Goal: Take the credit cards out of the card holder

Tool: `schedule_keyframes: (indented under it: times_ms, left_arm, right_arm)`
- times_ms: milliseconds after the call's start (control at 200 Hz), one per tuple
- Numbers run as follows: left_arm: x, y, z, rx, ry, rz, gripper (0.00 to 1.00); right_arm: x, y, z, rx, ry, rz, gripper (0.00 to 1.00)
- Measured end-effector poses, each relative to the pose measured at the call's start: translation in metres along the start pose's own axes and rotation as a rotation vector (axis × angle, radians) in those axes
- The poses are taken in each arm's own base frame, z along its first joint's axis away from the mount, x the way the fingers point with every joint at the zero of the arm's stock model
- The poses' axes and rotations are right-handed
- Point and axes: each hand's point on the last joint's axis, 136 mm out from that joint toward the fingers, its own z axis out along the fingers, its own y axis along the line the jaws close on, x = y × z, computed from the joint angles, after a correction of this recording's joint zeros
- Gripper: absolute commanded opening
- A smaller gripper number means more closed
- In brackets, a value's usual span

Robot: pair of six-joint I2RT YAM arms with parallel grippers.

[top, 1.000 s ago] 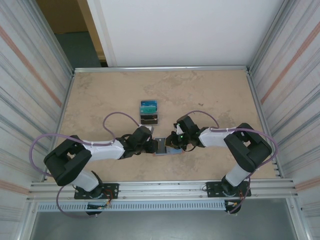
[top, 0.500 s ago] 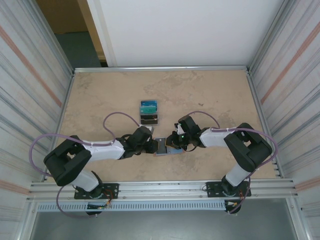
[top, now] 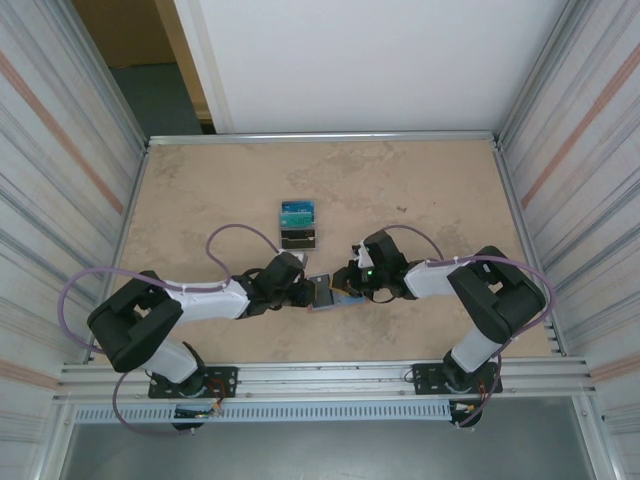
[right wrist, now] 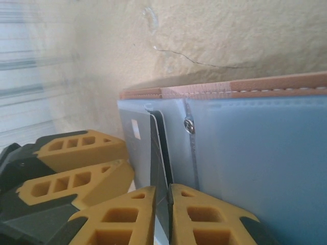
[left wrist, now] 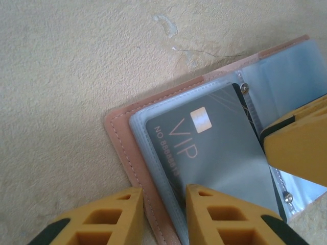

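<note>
The pink card holder (top: 324, 292) lies open near the table's front, between both grippers. In the left wrist view its pink edge (left wrist: 125, 148) and clear sleeves frame a dark grey credit card (left wrist: 219, 153) marked VIP. My left gripper (left wrist: 162, 191) is shut on the card holder's left edge, one finger on the pink cover and one on the sleeve. My right gripper (right wrist: 162, 190) is slightly open around the card's dark edge (right wrist: 159, 153) beside the spine rivet. The card holder's pink rim (right wrist: 245, 88) runs behind it. The right gripper's finger (left wrist: 299, 143) shows over the sleeves.
A dark block topped with teal-blue (top: 298, 225) stands just behind the grippers. Striped curtains close in the table on the left and right. The beige tabletop (top: 420, 180) stretches to the white back wall.
The right wrist has drifted slightly to the right, its jaws still around the card. The left jaws have narrowed a little on the card holder's edge.
</note>
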Motion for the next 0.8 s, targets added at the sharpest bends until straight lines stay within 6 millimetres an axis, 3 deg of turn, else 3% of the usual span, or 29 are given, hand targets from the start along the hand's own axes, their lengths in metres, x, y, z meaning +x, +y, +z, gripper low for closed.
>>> schedule_keyframes:
  times_ms: [446,606,702,802]
  left_arm:
    - [0.000,0.001,0.000,-0.008,0.003,0.000,0.28]
    - [-0.002,0.001,-0.001,-0.013,-0.001,0.000,0.29]
    - [-0.002,0.002,-0.001,-0.017,-0.002,0.000,0.29]
    - [-0.002,0.002,-0.001,-0.020,-0.004,0.000,0.29]
  right_arm:
    - [-0.002,-0.005,0.006,-0.011,0.007,0.005,0.13]
    - [-0.003,-0.007,0.008,-0.010,0.009,0.013,0.08]
    - [-0.004,-0.006,0.008,-0.014,0.006,0.015,0.00]
    - [-0.005,-0.006,0.008,-0.015,0.004,0.021,0.00]
